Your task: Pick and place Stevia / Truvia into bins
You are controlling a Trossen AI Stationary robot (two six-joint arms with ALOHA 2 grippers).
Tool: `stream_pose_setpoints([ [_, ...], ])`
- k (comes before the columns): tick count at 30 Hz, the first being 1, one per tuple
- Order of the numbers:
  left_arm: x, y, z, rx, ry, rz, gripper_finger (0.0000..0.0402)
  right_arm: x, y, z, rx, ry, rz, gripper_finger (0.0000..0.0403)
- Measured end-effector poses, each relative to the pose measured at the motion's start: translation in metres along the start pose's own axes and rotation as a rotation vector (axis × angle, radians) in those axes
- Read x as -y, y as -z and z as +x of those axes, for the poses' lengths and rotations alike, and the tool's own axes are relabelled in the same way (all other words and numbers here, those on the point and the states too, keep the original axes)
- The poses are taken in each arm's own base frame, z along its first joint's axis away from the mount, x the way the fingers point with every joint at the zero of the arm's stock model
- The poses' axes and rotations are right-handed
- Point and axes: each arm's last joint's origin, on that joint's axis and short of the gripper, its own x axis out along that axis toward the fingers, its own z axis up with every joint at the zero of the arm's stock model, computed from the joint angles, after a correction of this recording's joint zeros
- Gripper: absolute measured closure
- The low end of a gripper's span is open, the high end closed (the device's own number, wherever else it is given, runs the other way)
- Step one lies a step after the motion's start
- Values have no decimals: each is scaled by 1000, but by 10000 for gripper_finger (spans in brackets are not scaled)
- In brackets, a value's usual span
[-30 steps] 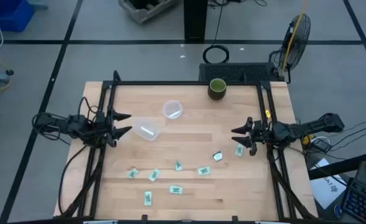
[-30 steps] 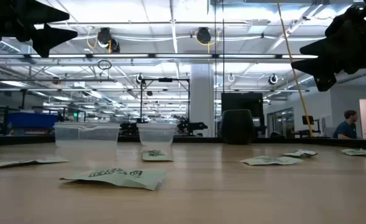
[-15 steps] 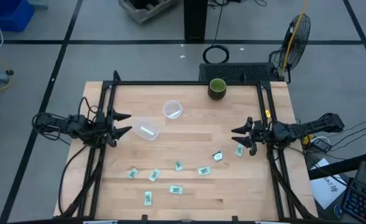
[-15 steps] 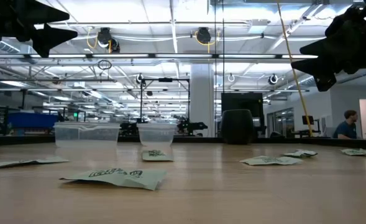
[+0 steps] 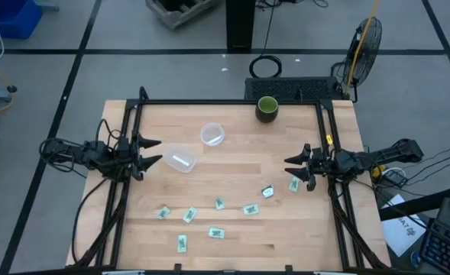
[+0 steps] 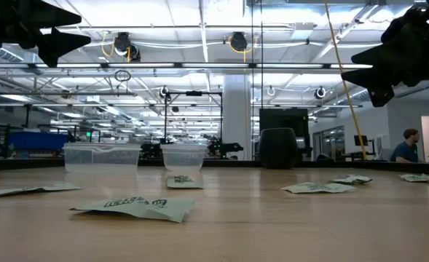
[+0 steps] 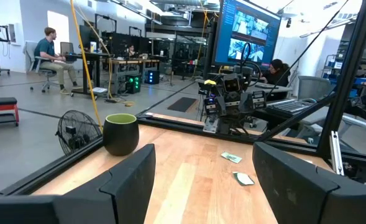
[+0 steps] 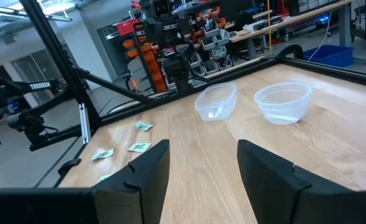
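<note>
Nearest us in the low view we see a Stevia sachet (image 6: 135, 207) lying flat on the wooden table (image 5: 240, 229), with more sachets (image 5: 217, 233) scattered across the near half in the high view. No sachet lies inside the clear tub (image 5: 180, 158), which sits tilted just beside the round cup (image 5: 212, 134). At the table's left edge we find the left gripper (image 5: 150, 151) raised off the surface, its jaws spread wide and empty. Opposite, the right gripper (image 5: 295, 166) hovers with jaws also wide and empty, near two sachets (image 5: 293, 184). Farthest back stands a dark green cup (image 5: 267, 108).
</note>
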Motion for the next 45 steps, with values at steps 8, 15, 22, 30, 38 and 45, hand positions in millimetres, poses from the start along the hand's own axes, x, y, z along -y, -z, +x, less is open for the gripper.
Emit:
stream_pose_setpoints([
  [8,0,0,0,0,0,0,126,-4,-15,-1,153,-15,44,220],
  [15,0,0,0,0,0,0,126,-5,-20,-2,209,-37,72,220],
  [22,0,0,0,0,0,0,126,-9,-23,-2,204,-145,209,220],
  [30,0,0,0,1,0,-1,126,-14,-21,4,175,-196,194,220],
  [38,0,0,0,2,0,-1,126,-30,-3,24,-216,-167,37,220],
  [45,0,0,0,3,0,-1,126,-48,-18,40,-604,-16,-85,220],
])
